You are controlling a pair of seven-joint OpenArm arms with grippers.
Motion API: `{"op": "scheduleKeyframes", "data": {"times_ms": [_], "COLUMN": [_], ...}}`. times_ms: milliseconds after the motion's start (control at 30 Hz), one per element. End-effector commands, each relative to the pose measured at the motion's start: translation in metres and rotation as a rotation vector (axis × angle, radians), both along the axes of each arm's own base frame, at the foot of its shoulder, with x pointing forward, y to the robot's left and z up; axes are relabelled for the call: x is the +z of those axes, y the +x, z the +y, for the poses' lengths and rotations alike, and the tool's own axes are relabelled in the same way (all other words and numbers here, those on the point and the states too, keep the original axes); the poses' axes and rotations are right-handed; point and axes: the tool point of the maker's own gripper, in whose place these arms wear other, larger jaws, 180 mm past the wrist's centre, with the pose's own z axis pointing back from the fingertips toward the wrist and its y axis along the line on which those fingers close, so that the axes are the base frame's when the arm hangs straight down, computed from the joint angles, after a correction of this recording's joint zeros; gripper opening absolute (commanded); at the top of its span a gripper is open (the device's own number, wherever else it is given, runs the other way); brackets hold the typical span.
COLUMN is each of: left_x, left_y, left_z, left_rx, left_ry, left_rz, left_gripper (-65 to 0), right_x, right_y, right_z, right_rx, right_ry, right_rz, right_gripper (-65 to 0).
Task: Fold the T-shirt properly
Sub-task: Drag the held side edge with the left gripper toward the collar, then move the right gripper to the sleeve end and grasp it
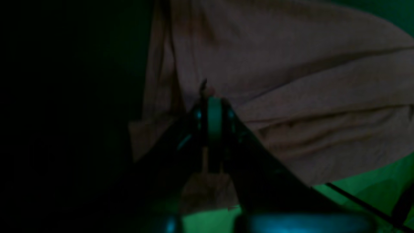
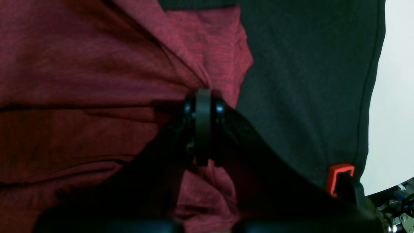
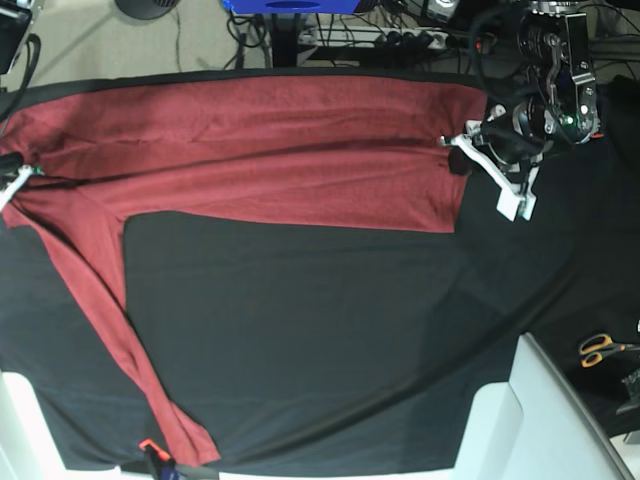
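Note:
The brick-red T-shirt (image 3: 270,150) lies stretched in a long band across the far side of the black cloth (image 3: 330,330). One long sleeve (image 3: 120,340) trails down toward the near left edge. My left gripper (image 3: 452,150) is shut on the shirt's right end. In the dim left wrist view the fingers (image 1: 207,94) pinch a fold of the T-shirt (image 1: 291,81). At the far left edge my right gripper (image 3: 10,176) is shut on the shirt's other end. The right wrist view shows my right gripper (image 2: 203,94) clamping bunched red T-shirt fabric (image 2: 81,64).
Scissors (image 3: 600,348) lie on the cloth at the right. White blocks (image 3: 540,420) stand at the near right corner. An orange clamp (image 3: 148,447) holds the cloth's near edge, and another orange clamp (image 2: 339,176) shows beside the white table edge (image 2: 394,97). Cables crowd the back.

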Motion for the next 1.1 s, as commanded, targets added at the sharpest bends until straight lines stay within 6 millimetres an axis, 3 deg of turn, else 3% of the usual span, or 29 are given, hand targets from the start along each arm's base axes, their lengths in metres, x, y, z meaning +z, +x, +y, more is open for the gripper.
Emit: {"op": "scheduleKeyframes", "data": {"times_ms": [0, 233, 600, 767, 867, 1067], "left_x": [0.008, 0.004, 0.004, -0.001, -0.008, -0.009], "left_y": [0.007, 0.002, 0.002, -0.002, -0.006, -0.004], "left_z": [0.003, 0.001, 0.001, 0.002, 0.004, 0.004], "left_rx": [0.001, 0.002, 0.000, 0.006, 0.017, 0.031], "left_ry": [0.005, 0.000, 0.002, -0.001, -0.005, -0.011], "left_rz": [-0.032, -0.021, -0.021, -0.004, 0.018, -0.015], "left_gripper": [-65.0, -65.0, -65.0, -65.0, -65.0, -65.0], "right_x": [0.014, 0.009, -0.004, -0.005, 0.005, 0.053], "right_y": [0.008, -0.002, -0.005, -0.010, -0.011, 0.011], "right_z": [-0.014, -0.015, 0.004, 0.003, -0.006, -0.015], "right_rx": [0.001, -0.021, -0.032, -0.049, -0.101, -0.115], "right_ry": [-0.039, -0.035, 0.006, 0.008, 0.008, -0.047], "right_rz": [-0.031, 0.028, 0.042, 0.082, 0.039, -0.114], "right_gripper": [-65.0, -65.0, -64.7, -50.3, -42.2, -41.3]}}
